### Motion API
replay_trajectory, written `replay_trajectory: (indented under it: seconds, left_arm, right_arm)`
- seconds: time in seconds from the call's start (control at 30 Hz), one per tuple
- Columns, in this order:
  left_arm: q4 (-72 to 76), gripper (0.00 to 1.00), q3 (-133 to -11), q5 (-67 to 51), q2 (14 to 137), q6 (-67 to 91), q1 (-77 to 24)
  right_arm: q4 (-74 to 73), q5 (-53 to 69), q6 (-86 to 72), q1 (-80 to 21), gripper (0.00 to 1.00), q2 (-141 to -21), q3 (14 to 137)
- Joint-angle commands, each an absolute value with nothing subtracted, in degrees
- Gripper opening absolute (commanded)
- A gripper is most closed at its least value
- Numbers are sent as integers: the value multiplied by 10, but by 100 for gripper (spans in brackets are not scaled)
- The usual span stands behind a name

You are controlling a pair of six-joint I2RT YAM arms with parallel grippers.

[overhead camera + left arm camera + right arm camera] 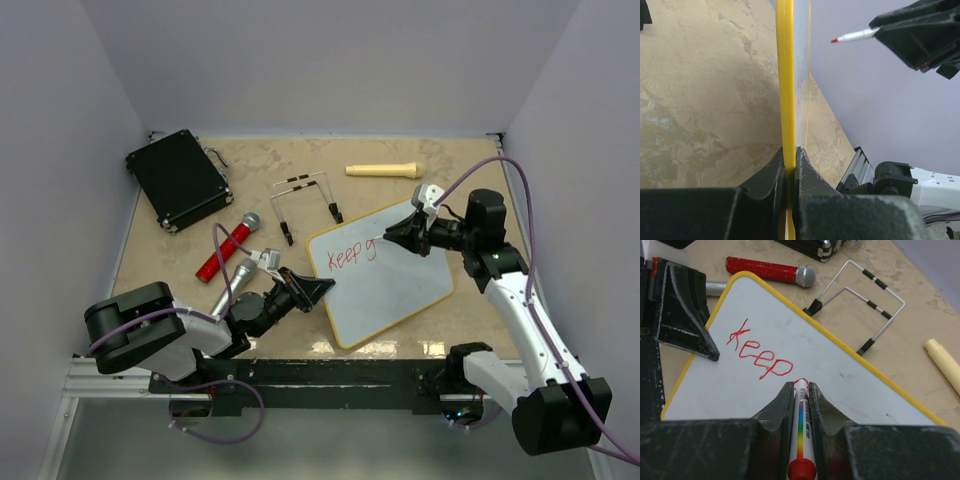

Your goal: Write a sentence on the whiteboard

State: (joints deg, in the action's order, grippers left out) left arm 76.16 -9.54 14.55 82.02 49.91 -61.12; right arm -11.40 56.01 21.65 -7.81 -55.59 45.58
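The whiteboard [390, 285] is held tilted above the table with its yellow frame toward me. Red writing, the sentence [351, 255], reads "Keep g" along its upper left. My left gripper [318, 290] is shut on the board's left edge; the left wrist view shows the yellow frame [785, 75] pinched between the jaws of that gripper [790, 150]. My right gripper [801, 386] is shut on a white marker [801, 425] with a rainbow stripe and a red end. Its tip rests on the board at the "g" after the word "Keep" [760, 352], hidden behind the fingers.
A black case [178, 178] sits at the back left. A red microphone [228, 247] and a silver one [232, 285] lie left of the board. A wire stand [305, 205] and a cream cylinder [385, 170] lie behind it.
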Motion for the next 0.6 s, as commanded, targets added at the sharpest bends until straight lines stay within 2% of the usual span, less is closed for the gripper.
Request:
replay_trajectory:
  seconds: [0.0,0.13,0.57]
  left_arm:
    - [787,0,-105,116,823,471,-612]
    - [795,0,-108,111,831,478,-612]
    - [795,0,-93,125,821,490,-613]
  right_arm:
    - [-209,536,290,-76,0,-572,531]
    - [-229,560,300,-76,0,-595,543]
    - [-186,516,313,-76,0,-601,512]
